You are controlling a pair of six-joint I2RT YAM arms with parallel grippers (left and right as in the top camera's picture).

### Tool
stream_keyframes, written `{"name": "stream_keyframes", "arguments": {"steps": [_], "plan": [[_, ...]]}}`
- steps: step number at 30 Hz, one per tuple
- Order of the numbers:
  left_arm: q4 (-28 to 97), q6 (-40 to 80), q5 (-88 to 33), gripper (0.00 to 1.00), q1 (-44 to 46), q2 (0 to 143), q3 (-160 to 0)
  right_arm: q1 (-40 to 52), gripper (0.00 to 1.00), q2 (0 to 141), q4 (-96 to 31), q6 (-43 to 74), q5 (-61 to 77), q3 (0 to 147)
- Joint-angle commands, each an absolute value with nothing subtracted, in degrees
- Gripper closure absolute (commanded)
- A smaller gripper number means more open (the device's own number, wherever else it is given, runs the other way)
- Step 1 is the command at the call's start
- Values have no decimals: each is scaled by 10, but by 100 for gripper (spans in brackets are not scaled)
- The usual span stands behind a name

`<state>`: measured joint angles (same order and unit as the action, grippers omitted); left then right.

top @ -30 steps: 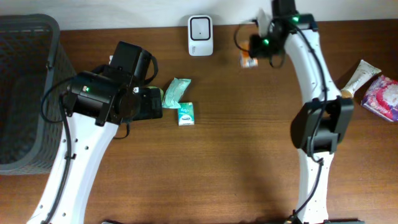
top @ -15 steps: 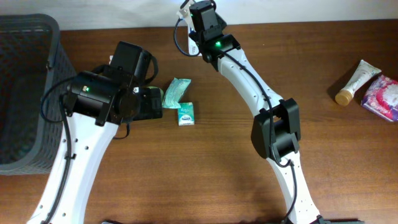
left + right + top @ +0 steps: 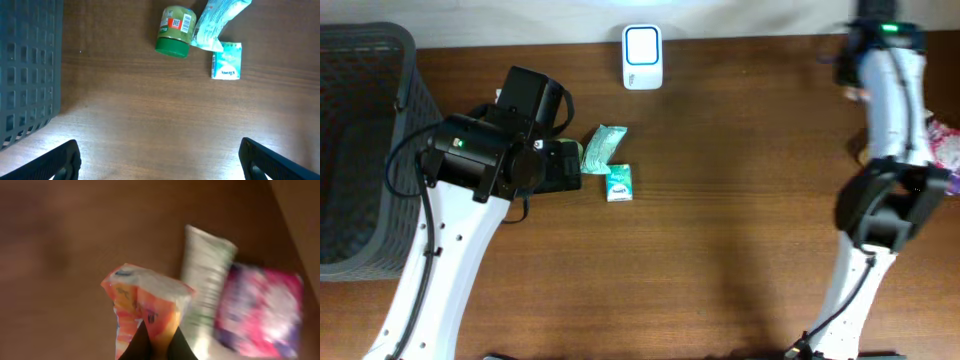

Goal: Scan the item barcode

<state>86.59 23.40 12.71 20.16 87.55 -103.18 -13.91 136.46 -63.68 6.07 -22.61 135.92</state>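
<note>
Your left end effector (image 3: 159, 147) stands wide with nothing in it, hovering over the desk (image 3: 150, 110) beside the basket (image 3: 360, 150), just as it did a second ago. The right end effector (image 3: 155, 341) is pinched narrow on the orange-and-white packet (image 3: 142, 302), the item to be scanned. A second ago that arm held it just right of the scanner (image 3: 642, 57). Half a second ago it was over the scanner, and now it has swung to the far right, above the white tube (image 3: 205, 290) and pink packet (image 3: 260, 312). I judge the scan pass is made and the item is headed for that pile. The left wrist view shows you a green jar (image 3: 175, 32) beside the teal pouch (image 3: 220, 20) and small box (image 3: 227, 61); overhead, the arm hides the jar. Only the right wrist view shows the grip, though blurred.
</note>
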Motion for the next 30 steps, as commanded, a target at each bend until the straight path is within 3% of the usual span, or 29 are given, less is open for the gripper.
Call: {"name": "stream_keyframes", "arguments": {"steps": [1,5,8,10,11,12,16,24,30], "plan": [[867,233,133,1,201,874,-1031,-221,96,1353,-665,117,-195,1360],[867,233,133,1,201,874,-1031,-298,96,1354,-668,129,-41,1359],[866,233,133,1,201,874,-1031,-315,90,1354,-673,127,-51,1359],[867,233,133,1,201,874,-1031,-316,70,1354,-677,127,-81,1359],[867,233,133,1,201,874,-1031,-316,30,1354,-678,127,-81,1359],[867,233,133,1,201,874,-1031,-315,1,1354,-681,127,-80,1359],[866,233,133,1,201,874,-1031,-314,1,1354,-697,127,-51,1359],[867,233,133,1,201,874,-1031,-243,1,1354,-714,5,370,1359],[867,233,133,1,201,874,-1031,-113,1,1354,-773,-51,378,1359]]}}
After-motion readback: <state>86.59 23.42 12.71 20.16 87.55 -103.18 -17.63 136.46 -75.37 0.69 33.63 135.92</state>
